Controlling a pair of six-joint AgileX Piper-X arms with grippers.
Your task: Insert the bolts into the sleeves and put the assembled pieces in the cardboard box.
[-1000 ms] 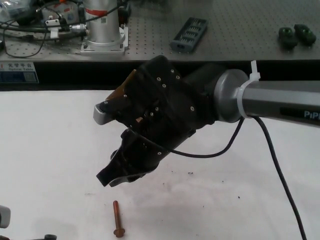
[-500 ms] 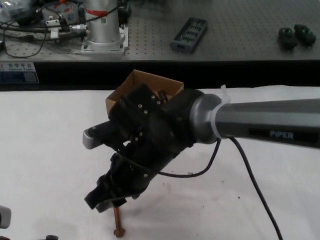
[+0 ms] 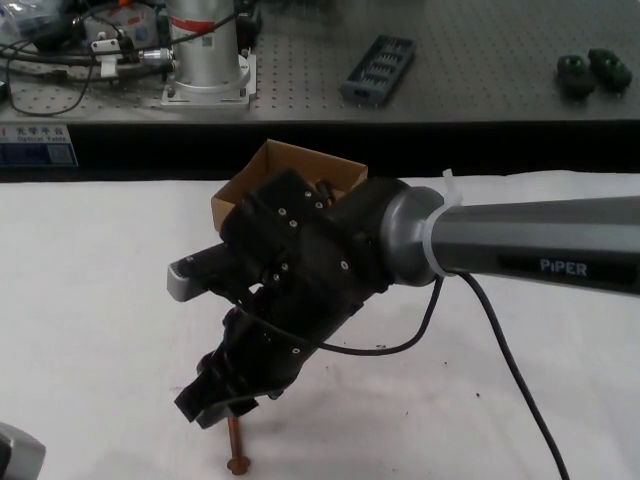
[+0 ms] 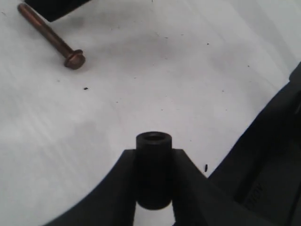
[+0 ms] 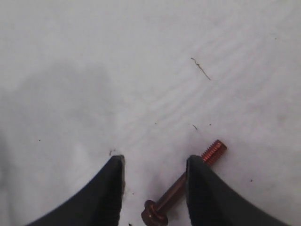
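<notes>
White bench cover (image 3: pixel 90 290), flecked with dark grit; perforated metal table (image 3: pixel 480 60) behind.

Right gripper (image 5: pixel 156 162): fingers spread fairly wide, tips low over the cover, holding nothing. Copper bolt (image 5: pixel 170 195) lies flat between them, slantwise. Its head is near the middle of the gap, the shank passes under one finger, and the threaded end pokes out beyond it. Reads as a straddle set up for a pinch across the shank. With that slant the fingers would likely meet it off-square.

Left gripper (image 4: pixel 154 153): fingers closed on the black sleeve (image 4: pixel 154 179), clamped by its sides. The bore mouth stands proud of the tips, unobstructed, which is sensible since the bolt has to enter there. From that wrist the bolt lies well ahead of the fingers, off to one side.

Cardboard box (image 3: pixel 310 157) sits beyond the right gripper's wrist, top open, ready for finished pieces.

Judgement: bolt pick-up in hand; insertion not yet done.
</notes>
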